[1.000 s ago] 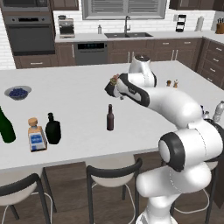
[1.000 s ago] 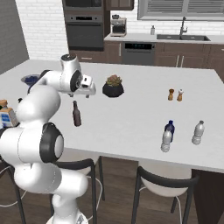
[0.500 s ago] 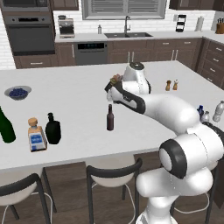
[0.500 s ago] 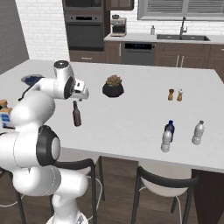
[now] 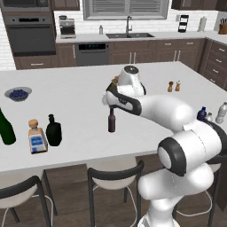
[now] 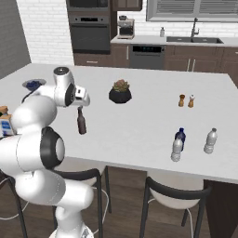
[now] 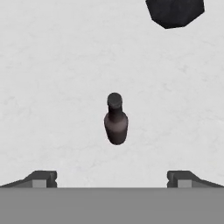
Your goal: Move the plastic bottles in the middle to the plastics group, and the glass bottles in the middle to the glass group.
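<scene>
**Q:** Kitchen setting — what lies on the white island counter (image 5: 80, 93), from left to right?

**A:** In the left base view, at the far left stands a tall dark green bottle (image 5: 5, 128). Next comes a square clear bottle (image 5: 36, 138) with a blue label and cork, and just beside it a squat black bottle (image 5: 53, 131). Behind them, toward the back edge, sits a bowl of blueberries (image 5: 18, 93). Near the middle stands the slim brown bottle (image 5: 111, 120), upright and alone. Further right are two small shakers (image 5: 174, 86), and at the far right edge a dark blue plastic bottle (image 5: 202, 113) with clear bottles (image 6: 210, 141) close by.

**Q:** How is the arm posed?

**A:** It rises from the lower right, bends at the elbow, and reaches left over the counter. The gripper (image 5: 111, 105) points straight down, not yet above the brown bottle's cap, with its fingers (image 7: 41, 179) spread fully apart and gripping nothing.

**Q:** Anything close to it?

**A:** A dark potted plant (image 6: 120, 92) stands just behind the wrist.
</scene>
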Robot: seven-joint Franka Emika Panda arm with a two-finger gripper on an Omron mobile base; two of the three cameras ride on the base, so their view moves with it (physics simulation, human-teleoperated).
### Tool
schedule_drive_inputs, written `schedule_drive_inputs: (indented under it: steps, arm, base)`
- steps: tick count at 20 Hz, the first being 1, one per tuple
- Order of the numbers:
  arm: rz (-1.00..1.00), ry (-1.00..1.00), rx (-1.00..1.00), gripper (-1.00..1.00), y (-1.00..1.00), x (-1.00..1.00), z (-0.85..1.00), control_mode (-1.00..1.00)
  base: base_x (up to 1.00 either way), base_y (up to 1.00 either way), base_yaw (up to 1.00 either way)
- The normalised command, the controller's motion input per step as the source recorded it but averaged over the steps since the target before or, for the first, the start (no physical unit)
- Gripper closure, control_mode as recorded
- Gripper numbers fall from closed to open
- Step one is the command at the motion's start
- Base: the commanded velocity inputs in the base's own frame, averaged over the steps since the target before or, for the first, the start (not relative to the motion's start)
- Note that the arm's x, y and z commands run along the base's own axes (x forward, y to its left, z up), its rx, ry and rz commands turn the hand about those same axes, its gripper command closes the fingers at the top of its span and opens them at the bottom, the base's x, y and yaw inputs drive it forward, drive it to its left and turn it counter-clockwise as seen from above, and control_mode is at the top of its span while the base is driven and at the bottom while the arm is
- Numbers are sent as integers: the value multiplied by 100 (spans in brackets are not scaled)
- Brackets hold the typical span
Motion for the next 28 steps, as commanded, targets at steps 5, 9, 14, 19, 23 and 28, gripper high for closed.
schedule_drive_inputs:
  steps: [5,9,14,19,23,28]
  arm:
    - [0,-9,0,-100,0,18,-45,-100]
    - [0,-2,0,-100,0,24,-32,-100]
    - [0,0,0,-100,3,33,-5,-100]
    - [0,0,0,-100,14,39,-1,-100]
    - [0,0,0,-100,6,31,-14,-100]
    - [0,0,0,-100,0,12,-18,-100]
  base:
    - [0,0,0]
    - [0,0,0]
    - [0,0,0]
    - [0,0,0]
    - [0,0,0]
    - [0,0,0]
